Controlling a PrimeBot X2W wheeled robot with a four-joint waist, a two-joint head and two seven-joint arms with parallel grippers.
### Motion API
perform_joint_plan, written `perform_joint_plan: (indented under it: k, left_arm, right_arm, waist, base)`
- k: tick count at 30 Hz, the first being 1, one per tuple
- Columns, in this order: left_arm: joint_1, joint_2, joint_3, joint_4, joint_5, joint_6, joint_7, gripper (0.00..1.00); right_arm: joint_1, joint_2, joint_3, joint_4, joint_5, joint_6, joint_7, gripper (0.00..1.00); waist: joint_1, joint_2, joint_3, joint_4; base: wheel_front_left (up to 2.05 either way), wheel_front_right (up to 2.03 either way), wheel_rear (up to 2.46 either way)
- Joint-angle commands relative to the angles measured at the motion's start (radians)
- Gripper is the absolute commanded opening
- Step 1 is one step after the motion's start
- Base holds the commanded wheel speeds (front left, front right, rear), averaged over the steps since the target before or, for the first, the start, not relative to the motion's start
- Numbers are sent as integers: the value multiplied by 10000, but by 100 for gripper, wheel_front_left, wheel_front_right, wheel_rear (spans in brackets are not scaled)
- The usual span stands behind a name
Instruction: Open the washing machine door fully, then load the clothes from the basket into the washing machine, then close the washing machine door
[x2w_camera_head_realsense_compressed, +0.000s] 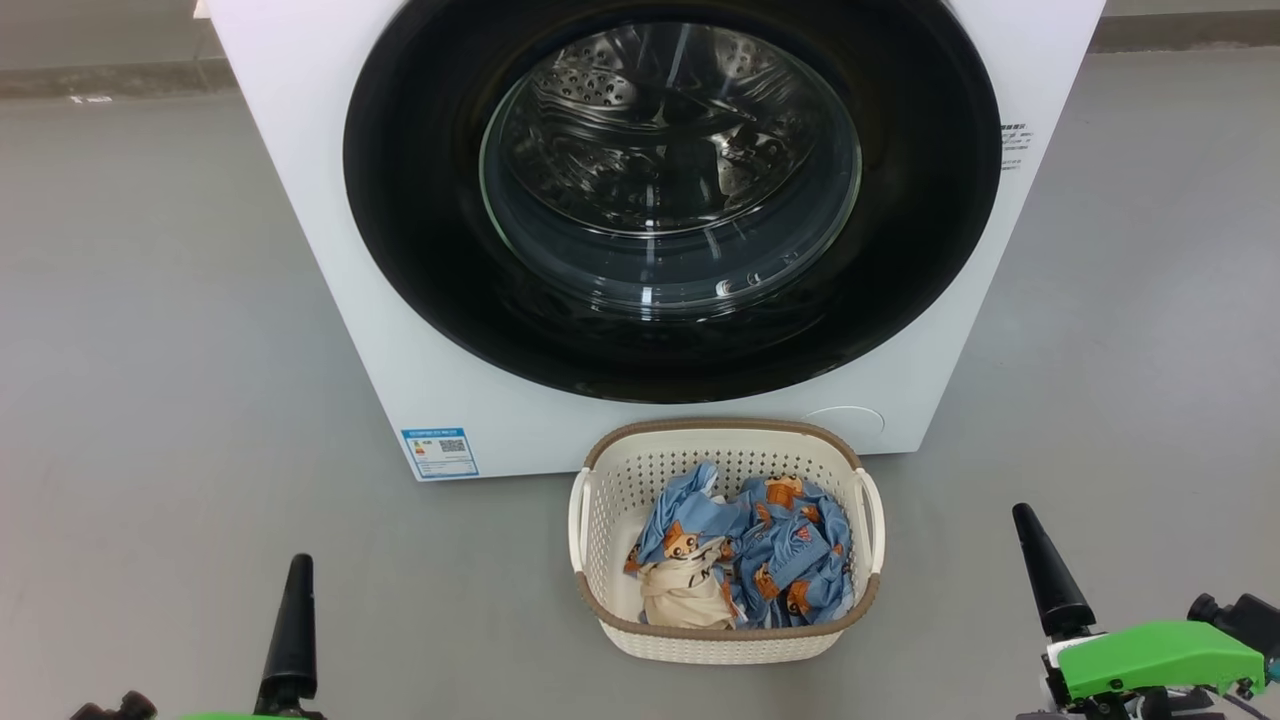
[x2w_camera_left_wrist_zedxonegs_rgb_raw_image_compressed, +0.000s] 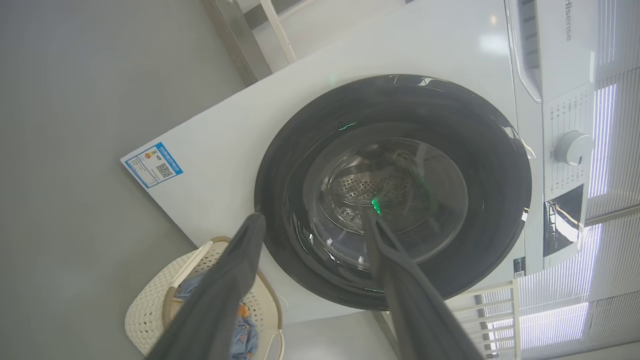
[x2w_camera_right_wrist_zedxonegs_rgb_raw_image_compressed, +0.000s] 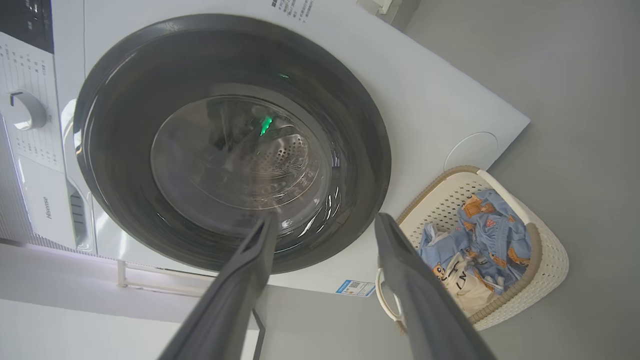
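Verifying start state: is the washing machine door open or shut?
Shut. The washing machine door lies flush on the washing machine front in all three views, glass covering the drum.

The casing of the washing machine (x2w_camera_head_realsense_compressed: 330, 300) is white and smooth, with a soft sheen that takes reflections. On the washing machine door (x2w_camera_head_realsense_compressed: 420, 250) the black ring is high gloss, near mirror-like. Its centre window (x2w_camera_head_realsense_compressed: 670, 230) is clear glass, smooth, carrying bright glints. Behind it the drum (x2w_camera_head_realsense_compressed: 620, 90) is bright, polished, perforated metal. The label (x2w_camera_head_realsense_compressed: 440, 452) is a flat blue printed sticker. The control knob (x2w_camera_left_wrist_zedxonegs_rgb_raw_image_compressed: 572, 148) has a silvery, metallic-looking finish. The basket (x2w_camera_head_realsense_compressed: 600, 520) is matt cream plastic with perforated walls. Its rim (x2w_camera_head_realsense_compressed: 720, 428) is brown with a woven-look texture. The clothes (x2w_camera_head_realsense_compressed: 790, 550) are soft printed cloth, matt and crumpled. The cream piece (x2w_camera_head_realsense_compressed: 680, 595) is likewise creased cloth. The floor (x2w_camera_head_realsense_compressed: 150, 400) is grey, smooth and dull with a faint sheen.
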Motion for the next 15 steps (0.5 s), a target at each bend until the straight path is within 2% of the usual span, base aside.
perform_joint_plan:
  k: [1, 15]
  left_arm:
    - [-322, 149, 74, -396, 357, -86, -145, 100]
    - [-350, 265, 3, -583, 1931, -113, -453, 100]
  right_arm:
    - [-471, -69, -14, -232, -450, 27, -110, 100]
    - [-566, 43, 27, -240, -1982, 32, -326, 100]
  waist:
    - [0, -1, 9, 6]
    - [-1, -1, 103, 2]
  base:
    - [0, 0, 0]
    - [0, 0, 0]
